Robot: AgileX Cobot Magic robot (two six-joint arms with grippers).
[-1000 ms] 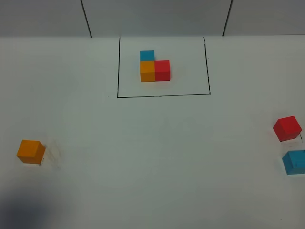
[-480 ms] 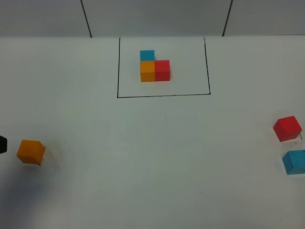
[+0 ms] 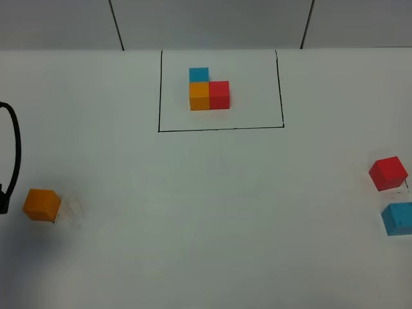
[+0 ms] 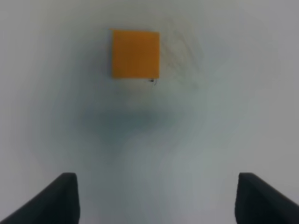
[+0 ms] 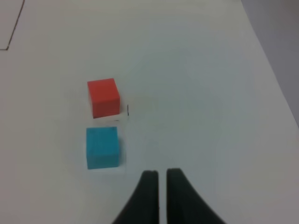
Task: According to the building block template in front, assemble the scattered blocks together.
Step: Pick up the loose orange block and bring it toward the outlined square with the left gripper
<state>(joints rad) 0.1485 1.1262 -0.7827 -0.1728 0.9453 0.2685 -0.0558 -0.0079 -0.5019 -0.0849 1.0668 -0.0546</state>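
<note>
Orange cube (image 3: 42, 205) sits at the lower left of the overhead frame, flat on the white table (image 3: 212, 212). It is well apart from the red cube (image 3: 387, 173) and the light blue cube (image 3: 397, 218), which lie near each other at the right edge. The building block template (image 3: 209, 90) stands upper centre inside the black drawn rectangle (image 3: 219, 129): blue behind orange, red touching orange on its right.

Judged step: approach and grasp of the orange cube.

- The left gripper (image 4: 156, 179) is spread wide and empty. In the wrist view the cube lies ahead of the fingers and off their centreline.
- Advance and shift sideways until the cube is centred between the fingers.
- Keep the pads parallel to two opposite faces, then descend before closing.
- Expect the light cube to slide if one pad touches first.

The right gripper (image 5: 159, 175) shows only a narrow slit and holds nothing.
</note>
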